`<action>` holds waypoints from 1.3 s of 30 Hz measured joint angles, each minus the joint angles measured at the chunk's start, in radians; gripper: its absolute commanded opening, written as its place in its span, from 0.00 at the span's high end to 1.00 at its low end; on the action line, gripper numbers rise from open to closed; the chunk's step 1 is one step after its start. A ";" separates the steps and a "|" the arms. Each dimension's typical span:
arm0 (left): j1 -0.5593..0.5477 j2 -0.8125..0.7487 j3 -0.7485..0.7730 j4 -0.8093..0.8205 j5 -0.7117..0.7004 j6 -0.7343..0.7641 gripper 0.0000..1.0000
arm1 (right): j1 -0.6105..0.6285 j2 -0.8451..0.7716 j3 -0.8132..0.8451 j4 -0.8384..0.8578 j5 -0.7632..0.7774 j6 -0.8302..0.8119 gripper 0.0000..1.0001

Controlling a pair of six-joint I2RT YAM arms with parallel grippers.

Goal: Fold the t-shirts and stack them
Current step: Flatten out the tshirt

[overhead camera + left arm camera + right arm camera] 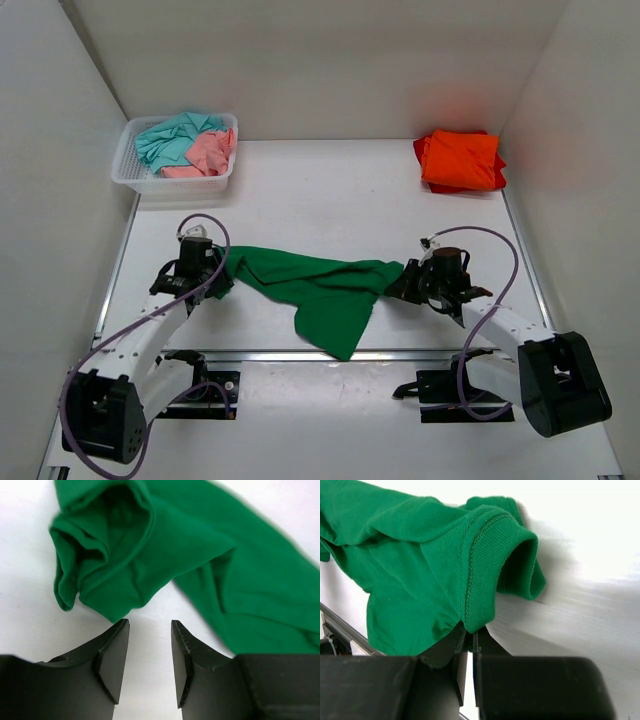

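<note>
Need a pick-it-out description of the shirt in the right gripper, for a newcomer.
On the white table, look at its near half. The green cloth shirt stretches across it unfolded, its ribbed cuff pinched in the right gripper. It is the only green one; the folded orange cloth shirt sits at the far right.

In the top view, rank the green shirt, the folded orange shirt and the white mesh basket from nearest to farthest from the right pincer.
1. Bright green cloth shirt, pinched in the right pincer.
2. Folded orange cloth shirt, far right corner.
3. White plastic mesh basket, far left corner.
</note>
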 measured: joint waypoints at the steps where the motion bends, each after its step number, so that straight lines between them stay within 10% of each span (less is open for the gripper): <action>1: -0.004 0.022 0.000 -0.006 -0.001 0.001 0.51 | -0.001 0.003 0.006 -0.002 0.000 -0.002 1.00; 21: 0.018 -0.025 0.045 -0.029 -0.070 -0.030 0.60 | -0.339 0.187 0.230 -0.056 -0.004 -0.180 1.00; 39: -0.047 0.181 0.043 -0.019 0.060 0.005 0.58 | -0.339 0.253 0.297 -0.072 0.025 -0.211 1.00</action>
